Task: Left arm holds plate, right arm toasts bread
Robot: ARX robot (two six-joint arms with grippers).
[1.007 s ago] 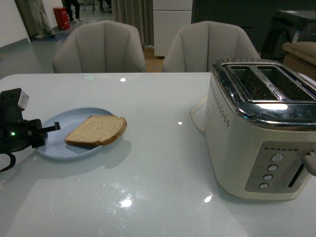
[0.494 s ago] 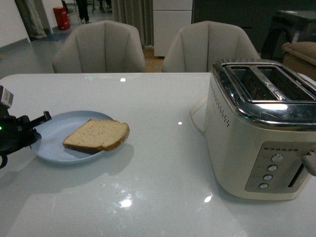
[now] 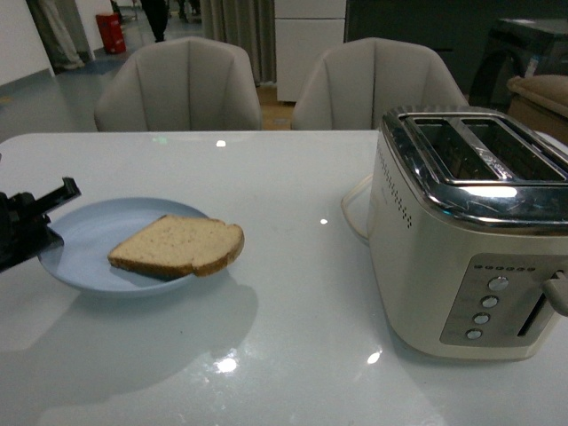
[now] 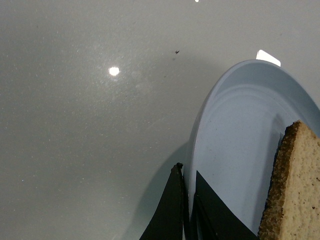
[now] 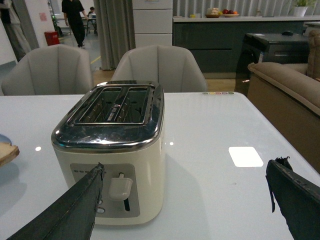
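Note:
The pale-blue plate point(image 3: 89, 244) is lifted a little off the white table, its shadow lying beneath it. My left gripper point(image 3: 49, 217) is shut on the plate's left rim. The bread point(image 3: 177, 246) lies on the plate with its rounded end hanging over the right rim. In the left wrist view the black fingers point(image 4: 172, 210) pinch the plate rim point(image 4: 200, 125), and the bread crust point(image 4: 287, 190) shows at the edge. My right gripper point(image 5: 185, 172) is open with nothing between its fingers, facing the cream toaster point(image 5: 112, 150). The right arm is out of the front view.
The cream and chrome toaster point(image 3: 470, 231) stands at the table's right, both slots empty, its lever point(image 5: 120, 187) up. Its cord point(image 3: 351, 209) curls behind it. Two grey chairs point(image 3: 177, 84) stand at the far edge. A sofa point(image 5: 285, 95) is off the table's right side.
My left gripper has drawn back to the left and lifted the plate off the table. The bread still overhangs the plate's right rim.

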